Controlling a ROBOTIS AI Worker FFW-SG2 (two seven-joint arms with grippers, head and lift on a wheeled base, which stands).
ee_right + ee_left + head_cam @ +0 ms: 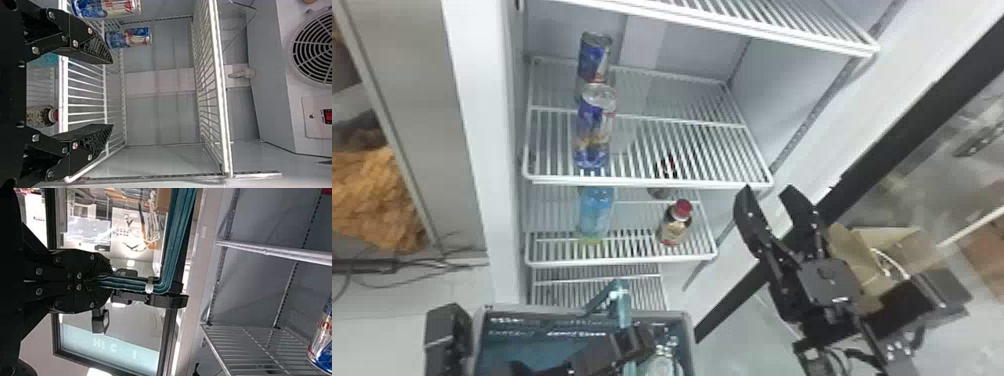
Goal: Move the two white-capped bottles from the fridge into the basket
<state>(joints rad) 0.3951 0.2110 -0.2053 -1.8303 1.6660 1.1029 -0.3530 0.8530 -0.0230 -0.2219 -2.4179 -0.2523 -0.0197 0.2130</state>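
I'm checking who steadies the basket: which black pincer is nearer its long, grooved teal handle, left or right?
Left. The left pincer is closed on the teal handle; the right pincer stands open, farther off, higher and to the right in the head view.

Shop-like spot: fridge (477,150), wire shelves (652,183), drink cans (594,132)

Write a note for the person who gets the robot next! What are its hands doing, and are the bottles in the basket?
Left hand: shut on the basket's teal handle.
Right hand: open and empty, at the fridge.
Bottles: clear ones are in the basket, on its right side. They look like two with pale caps.
Done: both bottles seem moved.
Left to do: probably just check the caps. The red-capped bottle on the fridge shelf isn't ours.
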